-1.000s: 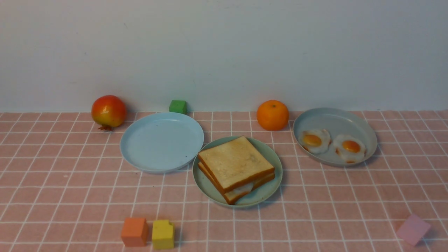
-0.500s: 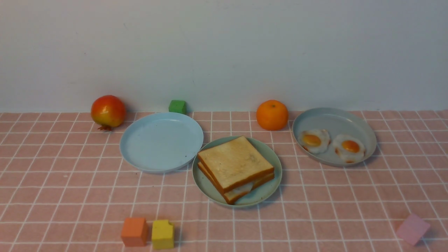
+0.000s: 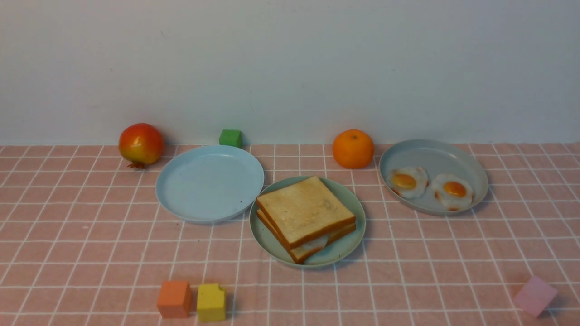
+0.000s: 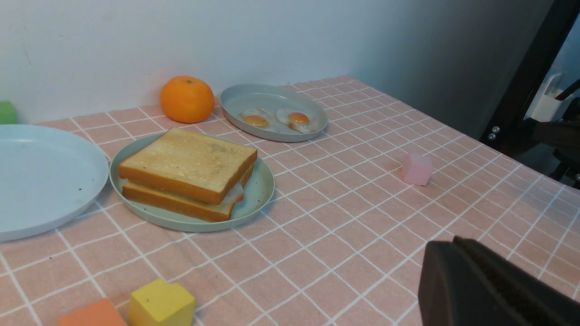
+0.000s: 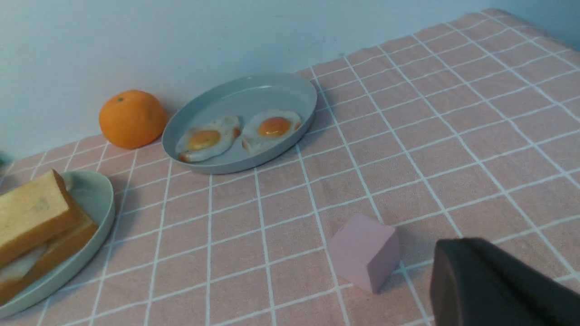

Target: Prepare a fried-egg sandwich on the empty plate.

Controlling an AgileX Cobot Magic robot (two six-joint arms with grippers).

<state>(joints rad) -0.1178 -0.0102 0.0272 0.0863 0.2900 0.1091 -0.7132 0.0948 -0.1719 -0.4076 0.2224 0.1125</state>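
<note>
Two toast slices with egg white showing between them, the fried-egg sandwich (image 3: 305, 218), sit stacked on the mint-green plate (image 3: 350, 244), mid-surface. Both grippers hang back near the robot; their jaws are shut. Neither arm clearly nearer.

Neither arm shows in the front view. Each wrist view catches only a dark slab of its own gripper, the left gripper (image 4: 489, 285) and the right gripper (image 5: 494, 283); the jaws of both are shut
</note>
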